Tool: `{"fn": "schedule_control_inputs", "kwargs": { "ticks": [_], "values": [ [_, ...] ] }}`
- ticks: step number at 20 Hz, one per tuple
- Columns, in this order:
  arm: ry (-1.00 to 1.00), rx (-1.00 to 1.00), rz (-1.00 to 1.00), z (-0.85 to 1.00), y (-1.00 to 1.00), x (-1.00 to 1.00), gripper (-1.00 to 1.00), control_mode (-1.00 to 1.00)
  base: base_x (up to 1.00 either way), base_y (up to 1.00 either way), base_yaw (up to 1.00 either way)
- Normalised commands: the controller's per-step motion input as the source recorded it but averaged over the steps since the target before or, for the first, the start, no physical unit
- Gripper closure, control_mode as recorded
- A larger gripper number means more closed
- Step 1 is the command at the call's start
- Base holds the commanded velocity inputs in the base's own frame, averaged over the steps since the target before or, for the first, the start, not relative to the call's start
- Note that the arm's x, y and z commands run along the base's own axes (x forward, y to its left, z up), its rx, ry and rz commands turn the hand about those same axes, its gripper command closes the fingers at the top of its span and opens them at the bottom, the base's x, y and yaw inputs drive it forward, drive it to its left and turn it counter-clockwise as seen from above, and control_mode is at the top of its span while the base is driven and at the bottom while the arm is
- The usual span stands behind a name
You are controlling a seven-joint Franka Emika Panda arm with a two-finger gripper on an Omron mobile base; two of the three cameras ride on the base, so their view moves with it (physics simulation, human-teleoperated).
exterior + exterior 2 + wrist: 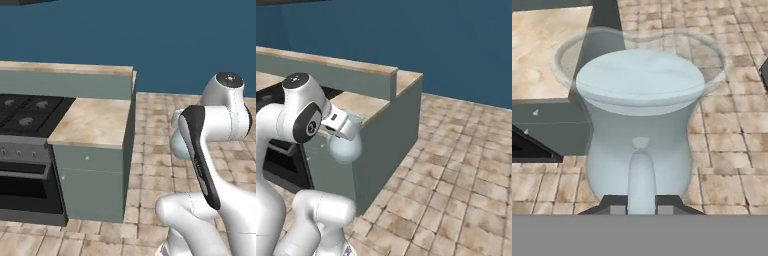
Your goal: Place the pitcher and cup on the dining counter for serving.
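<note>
I hold the pitcher, a pale blue-grey translucent jug with a flared rim, up in the air over the tiled floor. My gripper is shut on its handle side, with the dark fingers on either side of the handle. From the base cameras the pitcher hangs below my hand, just off the corner of a counter. In the left base view the pitcher peeks out behind my forearm. The yellow cup and the dining counter with stools are out of view.
A beige-topped grey-green counter stands close on the left, beside a black stove with an oven below. A narrow raised ledge runs behind it. Tiled floor spreads to the right toward a blue wall.
</note>
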Motion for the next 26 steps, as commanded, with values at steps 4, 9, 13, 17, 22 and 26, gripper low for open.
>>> {"fn": "schedule_control_inputs", "kwargs": {
  "ticks": [4, 9, 13, 17, 22, 26],
  "values": [
    [0.0, 0.0, 0.0, 0.0, 0.0, 0.0, 1.0, 1.0, 0.98, -1.0, 0.32],
    [0.0, 0.0, 0.0, 0.0, 0.0, 0.0, 1.0, 1.0, 1.0, -1.0, 0.27],
    [0.0, 0.0, 0.0, 0.0, 0.0, 0.0, 1.0, 1.0, 1.0, -1.0, 0.28],
    [0.0, 0.0, 0.0, 0.0, 0.0, 0.0, 1.0, 1.0, 1.0, -1.0, 0.32],
    [0.0, 0.0, 0.0, 0.0, 0.0, 0.0, 1.0, 1.0, 1.0, -1.0, 0.35],
    [0.0, 0.0, 0.0, 0.0, 0.0, 0.0, 1.0, 1.0, 1.0, -1.0, 0.37]
  ]
}}
